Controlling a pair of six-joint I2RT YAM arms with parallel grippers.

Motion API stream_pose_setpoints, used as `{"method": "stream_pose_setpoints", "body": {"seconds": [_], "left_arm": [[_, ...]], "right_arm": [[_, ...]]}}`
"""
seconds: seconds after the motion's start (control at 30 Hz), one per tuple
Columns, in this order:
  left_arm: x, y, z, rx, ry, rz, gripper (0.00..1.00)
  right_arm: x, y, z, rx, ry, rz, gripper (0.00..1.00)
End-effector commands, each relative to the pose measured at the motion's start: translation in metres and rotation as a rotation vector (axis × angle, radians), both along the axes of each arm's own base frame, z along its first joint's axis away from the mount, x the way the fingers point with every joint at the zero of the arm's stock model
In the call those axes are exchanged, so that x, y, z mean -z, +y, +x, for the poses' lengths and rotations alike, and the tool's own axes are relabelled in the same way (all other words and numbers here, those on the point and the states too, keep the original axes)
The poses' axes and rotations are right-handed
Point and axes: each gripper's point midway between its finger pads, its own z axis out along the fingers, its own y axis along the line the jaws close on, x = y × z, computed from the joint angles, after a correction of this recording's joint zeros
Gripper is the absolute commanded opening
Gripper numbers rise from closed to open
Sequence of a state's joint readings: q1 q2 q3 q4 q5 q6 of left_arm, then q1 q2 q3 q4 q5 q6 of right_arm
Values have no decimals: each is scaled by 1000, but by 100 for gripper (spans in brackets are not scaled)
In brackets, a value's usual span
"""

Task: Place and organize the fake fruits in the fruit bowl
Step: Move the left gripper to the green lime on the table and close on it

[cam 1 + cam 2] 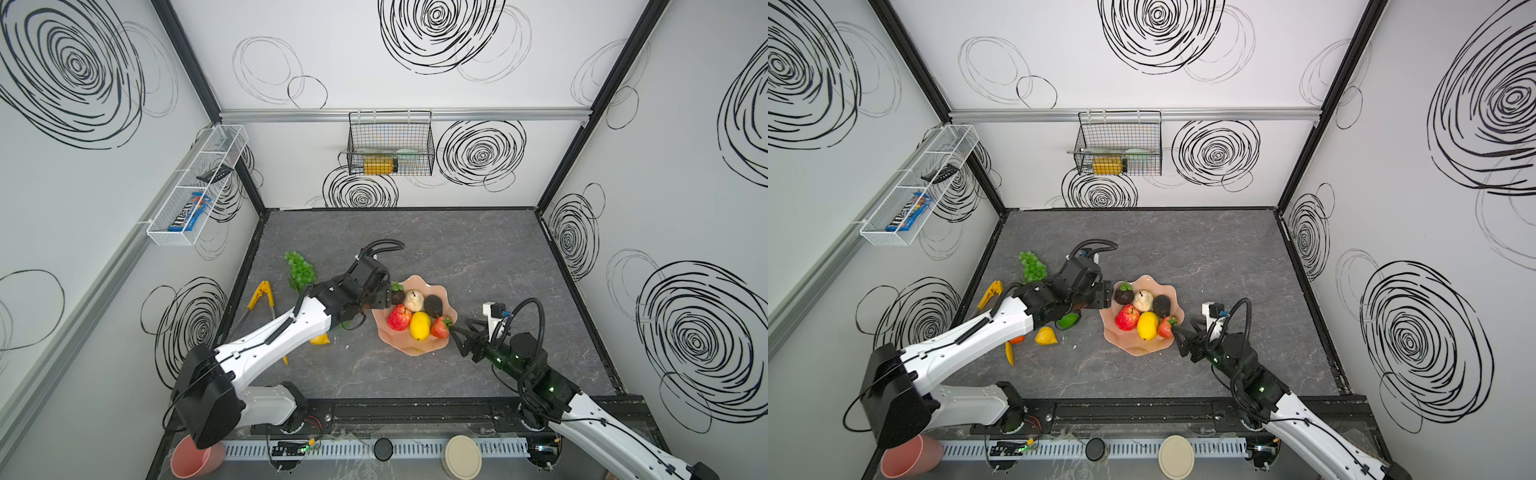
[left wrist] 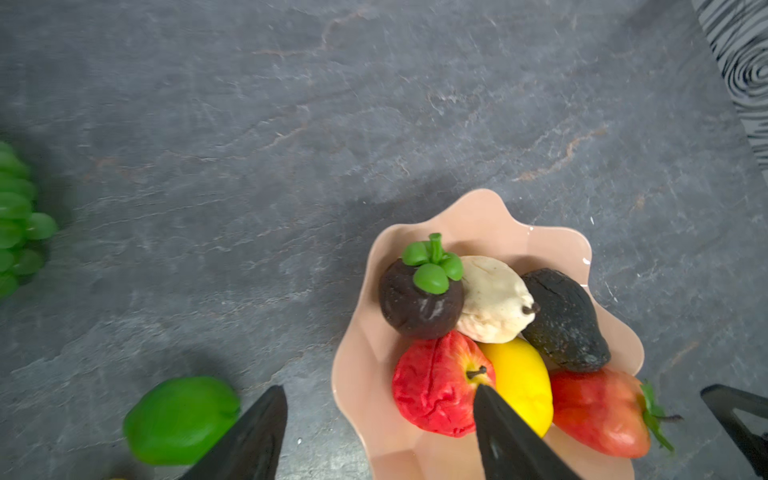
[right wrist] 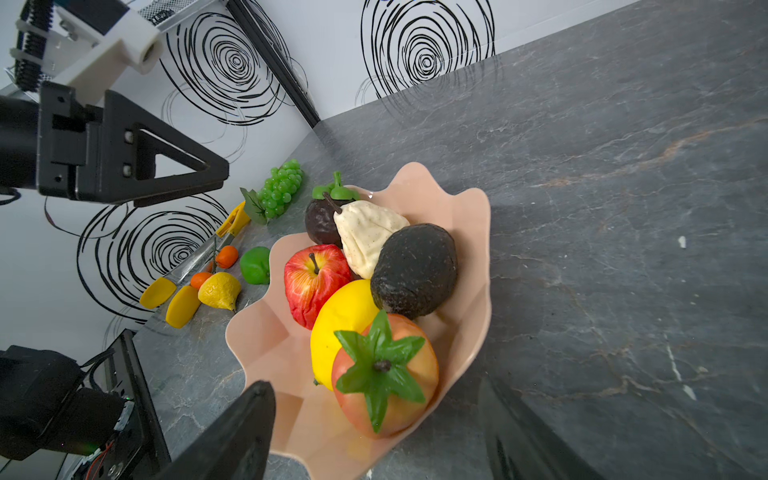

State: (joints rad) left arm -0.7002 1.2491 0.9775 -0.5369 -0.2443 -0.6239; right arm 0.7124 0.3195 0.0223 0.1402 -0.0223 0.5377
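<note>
The right claw [image 1: 457,338] is hovering wide and empty at the near right rim of the wavy peach-pink glossy fruit bowl [image 1: 415,349], which is sitting mid-worktop [image 1: 498,257]. It is holding a red plastic strawberry [image 1: 440,328], yellow lemon [image 1: 419,325], red apple [image 1: 399,318], dark avocado [image 1: 433,305], beige pear [image 1: 414,300] and brown mangosteen [image 1: 397,296]. The left claw [image 2: 380,390] is standing wide and empty over the bowl's left rim. A green lime [image 1: 1068,320] and, farther back, a green grape bunch [image 1: 300,269] are lying loose.
</note>
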Motion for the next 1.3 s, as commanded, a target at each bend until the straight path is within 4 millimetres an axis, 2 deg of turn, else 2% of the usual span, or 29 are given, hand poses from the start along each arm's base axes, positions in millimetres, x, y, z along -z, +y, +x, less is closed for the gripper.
{"method": "stream_pose_setpoints", "body": {"seconds": [0.0,0.1,0.23,0.43,0.5,0.67,0.87,0.97,1.27], "left_arm": [[12,48,-16,-175,11,53,76],[10,71,-29,-272,-51,54,82],[31,85,-39,-352,-16,-36,86],[74,92,-38,-384,83,-128,86],[82,90,-36,-375,99,-141,86],[91,83,-29,-352,115,-146,86],[105,90,-23,-372,142,-146,86],[109,95,-20,-380,147,-143,89],[127,92,-12,-367,183,-176,89]], "right_arm": [[-1,-2,0,5,-4,11,81],[-2,-2,-1,6,-9,17,81],[-3,-3,-1,8,-11,20,81],[-3,-3,0,9,-10,19,81],[-3,-3,0,11,-11,19,81],[-2,-3,0,11,-9,18,81],[-1,-3,1,15,-9,17,81],[-1,-3,1,14,-11,16,81],[1,-3,2,15,-3,7,81]]}}
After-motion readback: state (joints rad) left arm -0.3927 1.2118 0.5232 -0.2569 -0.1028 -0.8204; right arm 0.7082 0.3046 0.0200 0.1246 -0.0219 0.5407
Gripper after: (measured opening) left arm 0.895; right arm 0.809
